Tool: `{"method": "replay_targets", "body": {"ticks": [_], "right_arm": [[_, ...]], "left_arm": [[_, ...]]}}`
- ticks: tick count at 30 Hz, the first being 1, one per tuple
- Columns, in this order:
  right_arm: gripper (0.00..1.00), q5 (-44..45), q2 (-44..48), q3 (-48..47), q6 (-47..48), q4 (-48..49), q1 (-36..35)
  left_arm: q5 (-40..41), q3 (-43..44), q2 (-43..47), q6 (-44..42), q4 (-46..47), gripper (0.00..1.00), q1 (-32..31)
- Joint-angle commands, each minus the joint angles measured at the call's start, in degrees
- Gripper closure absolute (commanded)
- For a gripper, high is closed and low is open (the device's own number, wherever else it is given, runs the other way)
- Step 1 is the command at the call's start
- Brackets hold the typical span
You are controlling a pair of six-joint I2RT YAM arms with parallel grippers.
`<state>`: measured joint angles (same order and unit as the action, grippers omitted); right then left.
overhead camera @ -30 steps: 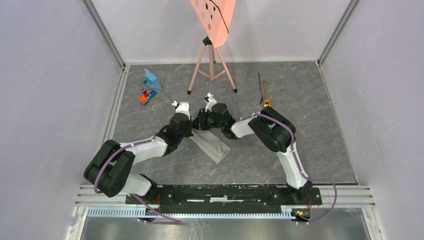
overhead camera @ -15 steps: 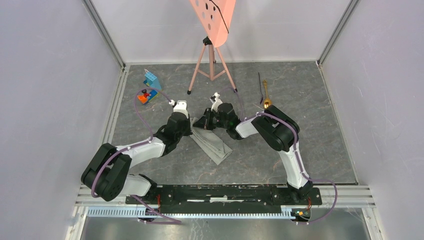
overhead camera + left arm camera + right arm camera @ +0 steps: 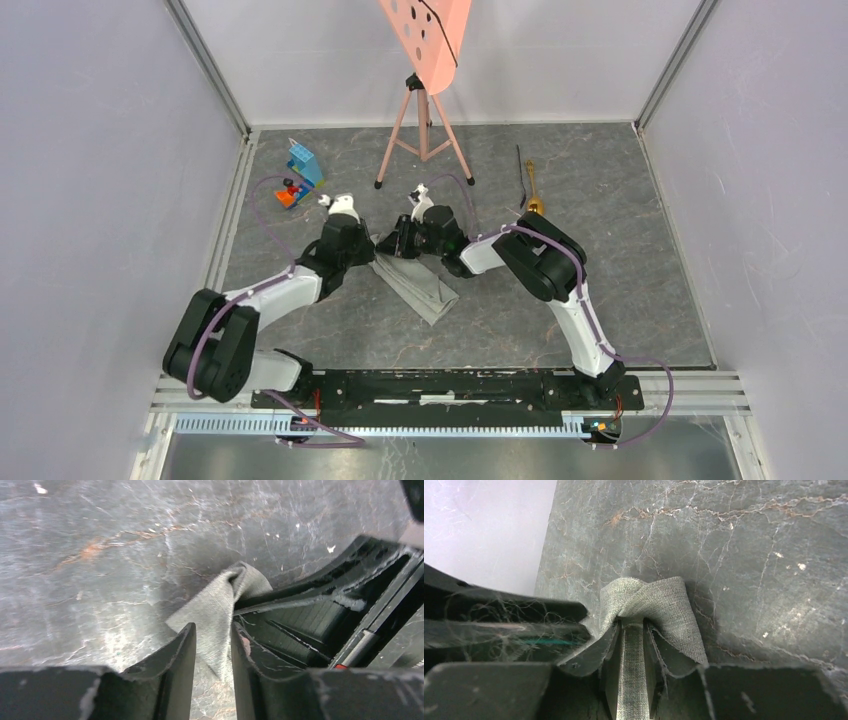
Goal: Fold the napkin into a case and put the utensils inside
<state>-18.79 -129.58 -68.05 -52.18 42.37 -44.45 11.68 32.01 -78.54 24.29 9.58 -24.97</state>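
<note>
At table centre, between the two wrists: napkin, light-grey cloth folded to a narrow band; flat on the table except at its far end
Long axis: diagonal; far end toward the left, near end toward the right
Far end: raised in a bunched fold; both grippers meet there
Inside of the folds: not visible in any view
Left gripper: jaws parted a little; a flap of the cloth lies in the gap, seemingly released
Right gripper: jaws parted a little around the bunched fold of the napkin; a strip of cloth runs down between its jaws
Utensils: gold spoon and black utensil, side by side on bare table at far right, well apart from the napkin; both lie near-to-far; spoon bowl at the near end, just beside the right arm's elbow
Far left: toy blocks, blue and red
Far edge: pink perforated board on a tripod
</note>
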Motion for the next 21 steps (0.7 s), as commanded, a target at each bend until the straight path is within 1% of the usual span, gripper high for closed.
{"method": "replay_targets", "body": {"ticks": [1,3,5,8,9,11,13,17,19,21], "right_arm": [[0.72,1.6,2.4,2.8,3.0,-3.1,0.7],[0.72,1.7,3.4,3.3,3.6,-3.0,0.7],[0.75,1.5,3.7,3.2,4.1,-2.9,0.8],[0.84,1.3,3.2,2.2,4.3,-3.4,0.8],[0.85,1.2,2.9,1.8,4.3,-3.5,0.8],[0.85,1.1,2.1,0.5,4.5,-4.4,0.6],[0.86,1.7,1.5,-0.7,4.8,-5.4,0.0],[0.89,2.6,-0.8,-5.9,6.3,-9.1,-1.9],[0.89,2.4,-0.2,-6.0,6.9,-9.7,-2.1],[0.88,3.2,2.7,-3.3,8.7,-10.2,-1.8]], "left_arm": [[-1.7,2.1,7.9,8.4,-7.2,0.56,3.8],[-2.0,3.1,8.4,9.8,-9.3,0.54,5.2],[-2.5,3.9,7.1,11.2,-11.6,0.53,6.0],[-4.8,4.8,2.7,11.8,-10.3,0.52,6.5],[-6.2,5.1,1.2,11.1,-8.9,0.51,6.5],[-7.9,5.3,-1.7,9.7,-5.2,0.50,6.4],[-8.5,6.5,-4.5,8.7,-4.7,0.49,6.3],[-9.9,7.9,-9.3,8.1,-2.6,0.55,5.2],[-9.1,8.0,-9.0,8.0,-3.5,0.56,5.2],[-7.2,6.7,-6.0,7.8,-4.3,0.55,5.2]]}}
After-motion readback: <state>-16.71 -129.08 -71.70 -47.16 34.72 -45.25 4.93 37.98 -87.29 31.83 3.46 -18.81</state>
